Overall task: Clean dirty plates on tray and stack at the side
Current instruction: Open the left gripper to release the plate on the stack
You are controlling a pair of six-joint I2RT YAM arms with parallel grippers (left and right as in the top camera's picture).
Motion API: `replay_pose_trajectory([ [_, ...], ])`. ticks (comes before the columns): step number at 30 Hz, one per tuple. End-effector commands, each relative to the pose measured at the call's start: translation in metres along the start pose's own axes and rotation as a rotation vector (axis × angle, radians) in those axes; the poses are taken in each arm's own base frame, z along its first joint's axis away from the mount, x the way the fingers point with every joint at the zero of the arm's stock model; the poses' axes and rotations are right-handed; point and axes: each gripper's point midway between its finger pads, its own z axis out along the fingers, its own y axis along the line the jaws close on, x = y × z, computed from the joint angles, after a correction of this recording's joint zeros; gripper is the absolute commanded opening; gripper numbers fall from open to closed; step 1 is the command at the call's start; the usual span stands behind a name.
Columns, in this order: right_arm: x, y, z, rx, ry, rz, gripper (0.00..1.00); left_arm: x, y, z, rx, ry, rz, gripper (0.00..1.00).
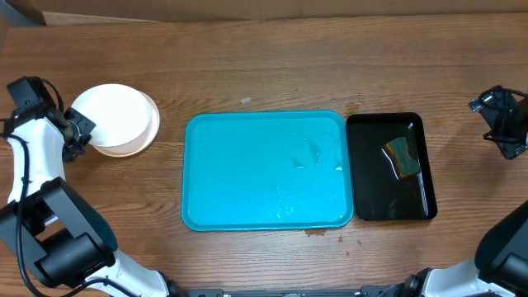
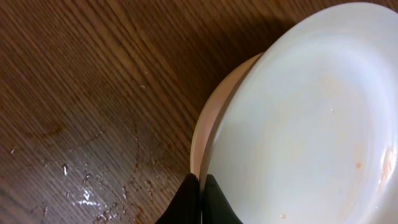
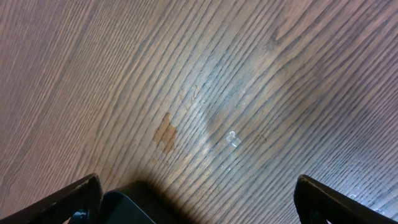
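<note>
Turquoise plastic, wet with droplets, fills the middle of the overhead frame: the tray (image 1: 188,165) carries no plates. The plates (image 1: 115,115) sit stacked on the wooden table (image 1: 264,66) at the upper left, well apart from the tray. So the job looks nearly finished, and the step in hand seems to be letting go of the top plate (image 2: 311,118) and backing off.

The left gripper (image 2: 200,196) is at the stack's near rim with its fingers pressed together. I cannot tell whether a sliver of rim is caught between them. The right gripper (image 1: 505,132) hangs over bare wood at the far right with its fingers spread wide and nothing between them. Just left of it, the black tray (image 1: 356,165) holds what looks like a sponge (image 1: 402,157).

To do this well, I would have the left claw part gently and lift straight away from the rim. A sideways drag could slide the top plate. That plate already sits a little off-centre, with a cream edge of the one beneath showing at its right. A few reddish specks (image 2: 357,165) show on its face in the wrist view, so another wipe may be needed. The wood beside the stack is damp, so the stack may skid if nudged.
</note>
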Motion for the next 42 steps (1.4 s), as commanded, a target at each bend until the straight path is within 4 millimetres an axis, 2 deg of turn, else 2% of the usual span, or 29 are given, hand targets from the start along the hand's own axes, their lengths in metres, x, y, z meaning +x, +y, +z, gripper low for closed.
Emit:
replay_pose_trajectory([
  [1,-0.004,0.0,-0.004,0.001,-0.018,0.004,1.0,0.006,0.004,0.011,-0.014,0.008,-0.012,0.07],
  [2,-0.004,0.0,-0.004,0.001,-0.018,0.004,1.0,0.006,0.004,0.012,-0.011,0.004,-0.012,0.12],
  [3,-0.004,0.0,-0.004,0.001,-0.018,0.003,1.0,0.006,0.004,0.013,-0.009,0.001,-0.013,0.24],
  [4,-0.004,0.0,-0.004,0.001,-0.018,0.003,1.0,0.006,0.002,0.013,0.001,0.001,-0.009,0.4],
  [5,-0.004,0.0,-0.004,0.001,-0.018,0.004,1.0,0.006,-0.004,0.012,0.033,0.003,0.018,0.64],
  [6,-0.004,0.0,-0.004,0.001,-0.018,0.003,1.0,0.007,-0.012,0.011,0.074,0.015,0.052,0.71],
  [9,-0.004,0.0,-0.004,0.001,-0.018,0.003,1.0,0.017,-0.035,-0.002,0.211,0.082,0.141,0.73],
  [13,-0.004,0.0,-0.004,0.001,-0.018,0.003,1.0,0.019,-0.054,-0.04,0.32,0.113,0.194,0.72],
  [16,-0.004,0.0,-0.004,0.001,-0.018,0.003,1.0,0.015,-0.083,-0.085,0.505,0.078,0.304,0.82],
  [18,-0.004,0.0,-0.004,0.001,-0.018,0.004,1.0,0.01,-0.092,-0.111,0.56,0.05,0.316,1.0],
  [20,-0.004,0.0,-0.004,0.001,-0.018,0.003,1.0,0.003,-0.094,-0.126,0.563,0.002,0.324,1.0],
  [22,-0.004,0.0,-0.004,0.001,-0.018,0.003,1.0,0.003,-0.094,-0.13,0.566,-0.006,0.327,1.0],
  [42,-0.004,0.0,-0.004,0.001,-0.018,0.003,1.0,0.004,-0.094,-0.129,0.565,-0.001,0.327,1.0],
])
